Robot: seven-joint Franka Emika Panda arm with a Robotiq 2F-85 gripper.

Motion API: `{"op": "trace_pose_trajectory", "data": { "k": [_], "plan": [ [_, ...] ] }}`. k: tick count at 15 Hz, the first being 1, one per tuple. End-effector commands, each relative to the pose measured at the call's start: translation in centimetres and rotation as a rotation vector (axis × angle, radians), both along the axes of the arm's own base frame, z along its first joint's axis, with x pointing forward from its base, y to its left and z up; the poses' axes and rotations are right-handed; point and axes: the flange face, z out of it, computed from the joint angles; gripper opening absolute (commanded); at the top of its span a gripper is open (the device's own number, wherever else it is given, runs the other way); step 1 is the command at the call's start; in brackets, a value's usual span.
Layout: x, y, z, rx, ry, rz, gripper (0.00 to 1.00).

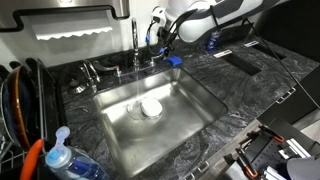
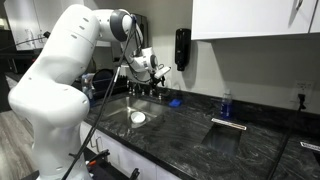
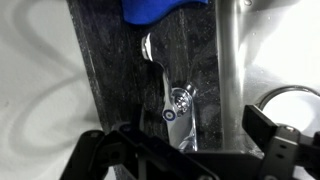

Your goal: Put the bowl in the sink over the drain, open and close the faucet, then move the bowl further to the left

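The small white bowl point(image 1: 150, 108) point(image 2: 138, 117) sits upright on the floor of the steel sink point(image 1: 190, 125) point(image 2: 118, 120), near its middle. The drain is hidden. The tall chrome faucet point(image 1: 135, 42) stands at the sink's back rim. My gripper point(image 1: 165, 44) point(image 2: 157, 68) hovers over the counter behind the sink, beside the faucet. In the wrist view the chrome lever handle point(image 3: 160, 85) lies between my wide-apart fingers point(image 3: 275, 135), and my gripper point(image 3: 185, 150) is open and holds nothing.
A blue sponge-like object point(image 1: 173, 60) point(image 2: 176, 101) point(image 3: 155, 10) lies on the dark stone counter point(image 1: 240, 100) next to the gripper. A blue-capped bottle point(image 1: 60, 152) and a dish rack point(image 1: 20, 100) stand by the sink's side. A second bottle point(image 2: 224, 103) stands further along.
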Motion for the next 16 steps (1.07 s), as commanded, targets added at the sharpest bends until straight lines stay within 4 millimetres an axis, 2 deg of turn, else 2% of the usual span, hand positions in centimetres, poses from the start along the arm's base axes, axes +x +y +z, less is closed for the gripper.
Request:
{"op": "trace_pose_trajectory", "data": {
  "k": [1,9,10,16],
  "plan": [
    [-0.70,-0.56,0.35,-0.013,0.012,0.004,1.00],
    [-0.98,-0.31,0.30,-0.007,0.005,0.012,1.00],
    [-0.07,0.09,-0.12,-0.001,0.004,0.001,1.00],
    [-0.09,0.11,-0.15,-0.001,0.004,0.001,1.00]
  ]
}}
